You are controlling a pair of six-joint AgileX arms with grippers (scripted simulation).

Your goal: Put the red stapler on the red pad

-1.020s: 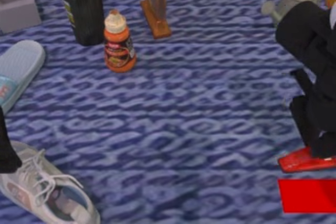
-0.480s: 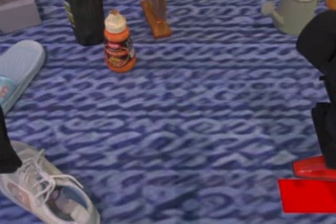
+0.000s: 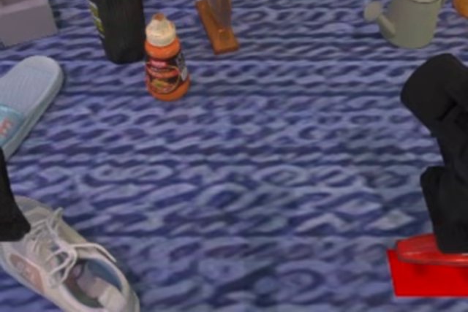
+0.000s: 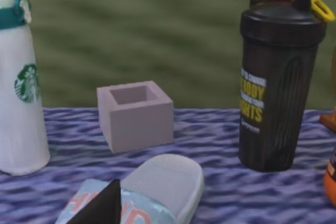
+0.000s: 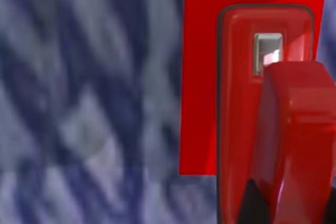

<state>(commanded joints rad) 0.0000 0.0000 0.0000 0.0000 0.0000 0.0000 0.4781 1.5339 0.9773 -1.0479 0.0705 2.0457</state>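
The red stapler (image 3: 430,249) is a glossy red bar at the table's front right, lying across the far edge of the flat red pad (image 3: 423,281). My right gripper (image 3: 447,233) is shut on the red stapler from above, and the black arm hides the stapler's right end. In the right wrist view the stapler (image 5: 268,108) fills the right part of the frame over the pad (image 5: 202,77), with a dark fingertip (image 5: 254,203) against its side. I cannot tell whether the stapler touches the pad. My left arm (image 3: 6,210) stays parked at the left edge, with one fingertip (image 4: 102,205) showing far to the side.
An orange bottle (image 3: 166,60), a black shaker (image 3: 112,9) and a bronze trophy (image 3: 216,6) stand at the back. A grey watering can (image 3: 409,9) is back right and a grey box (image 3: 25,9) back left. A slipper (image 3: 25,96) and a sneaker (image 3: 66,264) lie on the left.
My right arm has moved toward the front edge, carrying the stapler from behind the pad to over the pad's far edge. The left arm has not moved.
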